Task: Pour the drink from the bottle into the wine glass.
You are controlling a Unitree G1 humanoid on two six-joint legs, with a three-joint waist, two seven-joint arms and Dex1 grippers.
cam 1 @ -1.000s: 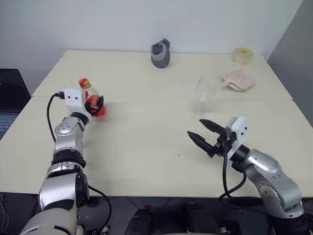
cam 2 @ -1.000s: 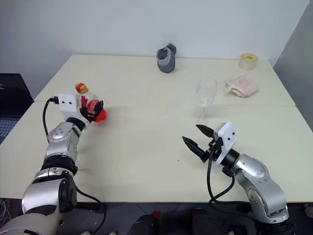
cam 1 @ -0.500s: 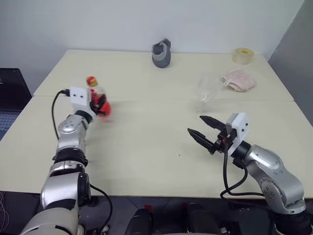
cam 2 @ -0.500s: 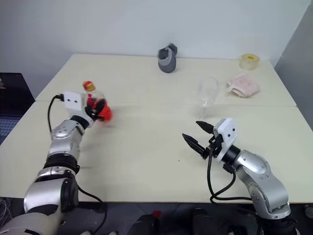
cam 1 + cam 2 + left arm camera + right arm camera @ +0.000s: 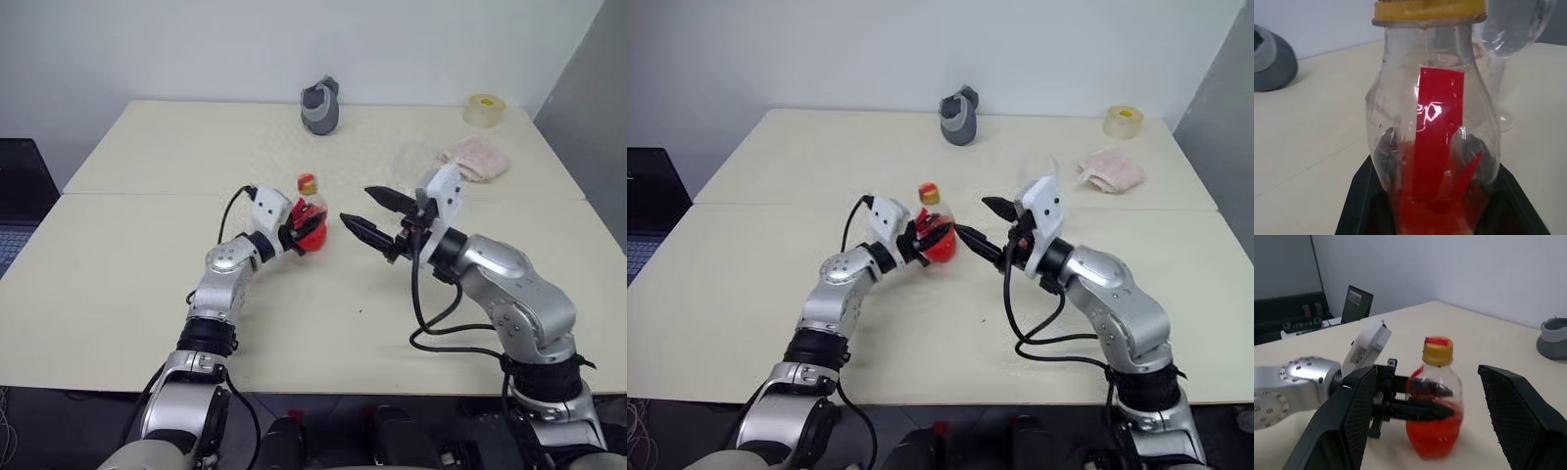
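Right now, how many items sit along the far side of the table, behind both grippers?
3, though the arms may hide more. A grey holder sits at the far middle, a tape roll at the far right corner, and a pink cloth just in front of the tape.

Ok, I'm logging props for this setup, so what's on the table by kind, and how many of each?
Bottle, held in the left gripper: 1
Wine glass: 1
Grey cup-like holder: 1
Tape roll: 1
Pink cloth: 1
Total: 5
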